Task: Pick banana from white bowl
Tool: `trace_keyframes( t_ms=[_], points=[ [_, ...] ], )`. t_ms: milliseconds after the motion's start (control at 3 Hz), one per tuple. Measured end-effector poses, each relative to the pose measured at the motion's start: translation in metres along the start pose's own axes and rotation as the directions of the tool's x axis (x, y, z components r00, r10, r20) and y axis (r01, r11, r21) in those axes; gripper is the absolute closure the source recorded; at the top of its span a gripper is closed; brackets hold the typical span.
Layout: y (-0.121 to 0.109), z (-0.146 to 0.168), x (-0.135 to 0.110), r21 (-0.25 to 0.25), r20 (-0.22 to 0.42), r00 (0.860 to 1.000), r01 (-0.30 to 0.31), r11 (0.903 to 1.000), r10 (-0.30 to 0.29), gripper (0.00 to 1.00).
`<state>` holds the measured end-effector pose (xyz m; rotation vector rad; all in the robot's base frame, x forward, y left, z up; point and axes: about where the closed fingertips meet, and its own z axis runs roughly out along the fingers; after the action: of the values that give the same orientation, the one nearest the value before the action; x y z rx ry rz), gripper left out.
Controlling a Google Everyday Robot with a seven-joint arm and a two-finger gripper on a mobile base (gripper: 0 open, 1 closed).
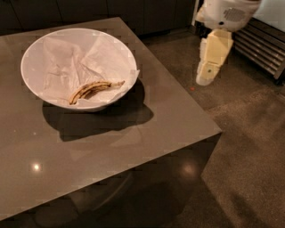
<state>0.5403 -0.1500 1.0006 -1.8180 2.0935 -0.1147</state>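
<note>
The banana [94,88] is slim, curved and yellow with dark streaks. It lies on crumpled white paper in the front part of the white bowl [31,53], with its thin stem pointing right. The bowl stands on the back left of the dark table. My gripper [207,76] hangs pointing down from the white arm [227,12] at the upper right. It is off the table's right side, above the floor, well to the right of the bowl and empty.
The glossy dark table [147,133] has its right edge and front corner near the frame's middle right. Dark cabinets run along the back. A slatted metal rack [262,44] stands behind the arm. Concrete floor [249,169] lies to the right.
</note>
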Motion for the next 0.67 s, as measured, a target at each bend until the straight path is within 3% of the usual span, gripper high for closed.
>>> trace_keyframes(
  t_ms=[333,667],
  points=[
    [-0.024,0.006,-0.033,0.005,0.007,0.995,0.096,0.9953,-0.096,0.0],
    [-0.04,0.017,-0.066,-0.006,0.002,0.982,0.188,0.9822,-0.188,0.0]
  ],
)
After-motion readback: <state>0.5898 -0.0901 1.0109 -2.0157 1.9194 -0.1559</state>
